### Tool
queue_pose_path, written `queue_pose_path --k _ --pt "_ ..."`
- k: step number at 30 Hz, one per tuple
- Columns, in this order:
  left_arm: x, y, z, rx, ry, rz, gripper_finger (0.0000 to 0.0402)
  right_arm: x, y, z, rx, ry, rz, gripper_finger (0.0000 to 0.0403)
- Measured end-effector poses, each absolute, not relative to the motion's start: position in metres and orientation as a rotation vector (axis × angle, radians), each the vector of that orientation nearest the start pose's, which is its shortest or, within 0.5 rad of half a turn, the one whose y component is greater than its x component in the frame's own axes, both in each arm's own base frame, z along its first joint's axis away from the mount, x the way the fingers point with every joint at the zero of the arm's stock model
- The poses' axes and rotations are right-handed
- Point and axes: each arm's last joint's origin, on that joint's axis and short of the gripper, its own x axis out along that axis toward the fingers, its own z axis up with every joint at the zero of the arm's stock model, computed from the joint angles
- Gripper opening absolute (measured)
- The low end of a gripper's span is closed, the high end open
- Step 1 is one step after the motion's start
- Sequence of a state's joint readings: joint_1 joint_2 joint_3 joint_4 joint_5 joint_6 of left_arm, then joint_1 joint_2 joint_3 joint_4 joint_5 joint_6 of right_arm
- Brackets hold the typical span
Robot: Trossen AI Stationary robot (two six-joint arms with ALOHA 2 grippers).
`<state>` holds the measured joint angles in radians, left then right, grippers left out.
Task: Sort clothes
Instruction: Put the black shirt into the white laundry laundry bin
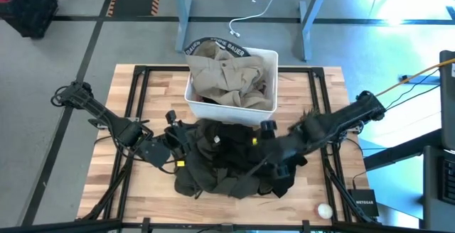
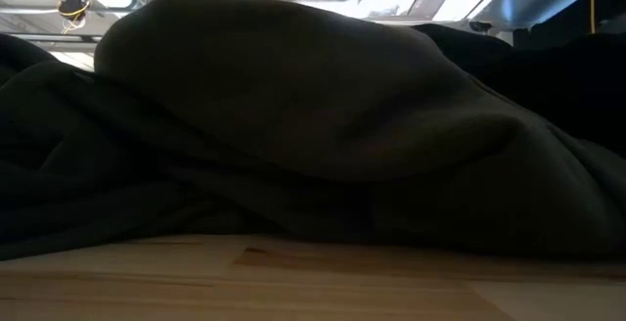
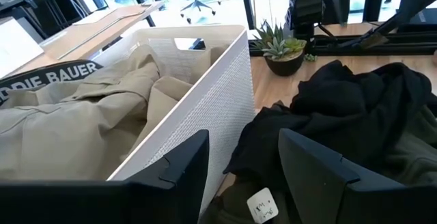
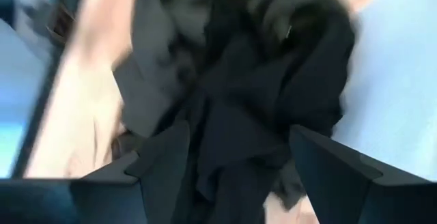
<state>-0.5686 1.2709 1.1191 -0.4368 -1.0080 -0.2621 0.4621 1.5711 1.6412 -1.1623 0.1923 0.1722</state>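
At the counter's centre, the dark clothes lie heaped, black over olive-grey, while the khaki garment already fills the white bin at twelve o'clock, probably sorted. The left gripper sits at the heap's nine o'clock edge, the right gripper at two o'clock; both have jaws apart and hold nothing, seemingly poised to pick. The low view shows only fabric; no pink garment is visible

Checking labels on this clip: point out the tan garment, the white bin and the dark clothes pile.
tan garment (image 1: 227, 73), high view, on its crumpled middle.
white bin (image 1: 231, 110), high view, on its near wall.
dark clothes pile (image 1: 224, 158), high view, on the heap's middle.
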Motion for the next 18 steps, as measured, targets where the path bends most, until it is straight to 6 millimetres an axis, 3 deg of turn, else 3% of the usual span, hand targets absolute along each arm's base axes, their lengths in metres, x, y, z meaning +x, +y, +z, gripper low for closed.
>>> queue_pose_path --k 7,14,18 --pt "0.234 -0.121 0.332 0.169 0.357 0.474 0.0172 0.277 0.133 0.283 -0.201 1.147 0.115 0.0269" --pt "0.235 -0.12 0.332 0.165 0.355 0.476 0.0172 0.293 0.125 0.225 -0.16 1.018 0.112 0.0269" --pt "0.235 -0.119 0.332 0.153 0.353 0.484 0.0172 0.304 0.112 0.198 -0.203 1.054 0.103 0.0267"
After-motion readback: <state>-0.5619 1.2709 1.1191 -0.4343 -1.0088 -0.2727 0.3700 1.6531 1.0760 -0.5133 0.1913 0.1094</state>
